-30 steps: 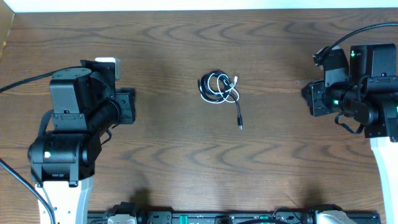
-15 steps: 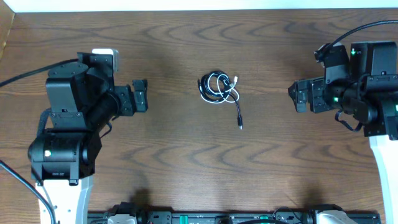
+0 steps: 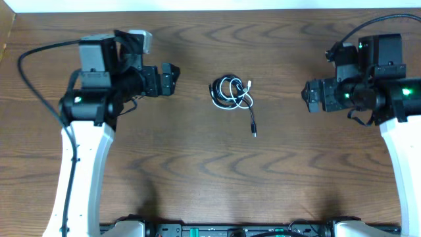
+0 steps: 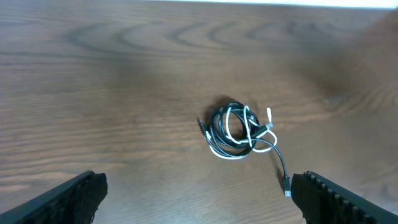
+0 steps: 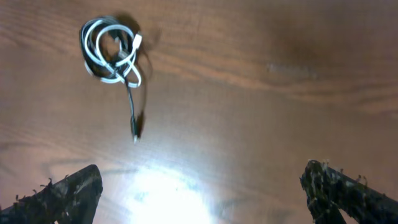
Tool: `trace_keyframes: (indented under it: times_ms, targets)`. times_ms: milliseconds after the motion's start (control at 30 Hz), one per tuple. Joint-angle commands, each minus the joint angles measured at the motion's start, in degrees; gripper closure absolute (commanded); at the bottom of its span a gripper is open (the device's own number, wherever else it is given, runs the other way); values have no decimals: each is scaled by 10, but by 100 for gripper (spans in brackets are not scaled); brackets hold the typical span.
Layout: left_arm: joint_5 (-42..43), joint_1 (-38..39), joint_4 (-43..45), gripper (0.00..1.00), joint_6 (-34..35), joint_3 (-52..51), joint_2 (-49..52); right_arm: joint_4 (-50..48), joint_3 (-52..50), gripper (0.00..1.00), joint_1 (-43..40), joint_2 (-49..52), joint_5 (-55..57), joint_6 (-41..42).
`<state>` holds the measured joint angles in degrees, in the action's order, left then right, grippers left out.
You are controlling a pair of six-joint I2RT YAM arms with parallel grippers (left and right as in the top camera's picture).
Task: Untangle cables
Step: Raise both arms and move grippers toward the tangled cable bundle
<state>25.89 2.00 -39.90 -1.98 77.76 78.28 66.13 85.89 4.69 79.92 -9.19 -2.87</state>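
The cables lie in one small knot at the middle of the wooden table, a black cord and a white cord coiled through each other. A black tail runs down-right to a plug. My left gripper hovers open to the left of the knot, and my right gripper hovers open to its right. Neither touches anything. The left wrist view has the cables ahead of the open left gripper, with the plug close to the right finger. The right wrist view puts the cables far up-left of the open right gripper.
Thick black arm cables arc over the table at the far left and the upper right. The table's back edge meets a white surface. A rail with hardware runs along the front edge.
The left arm has swung in toward the table's middle, and both arms now point at the knot. Both grippers have opened wide. The cables have not moved.
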Motion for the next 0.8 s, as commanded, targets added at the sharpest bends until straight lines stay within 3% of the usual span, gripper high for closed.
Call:
trace_keyframes:
  times_ms: [0, 333, 767]
  targets:
    - [22, 24, 11, 0, -28, 13, 34, -24, 10, 1, 2, 20, 0, -11]
    - [17, 86, 82, 0, -34, 13, 132, -43, 9, 1, 2, 63, -4, -20]
    - [12, 89, 144, 1, -34, 13, 215, -136, 5, 1, 3, 108, -11, -38]
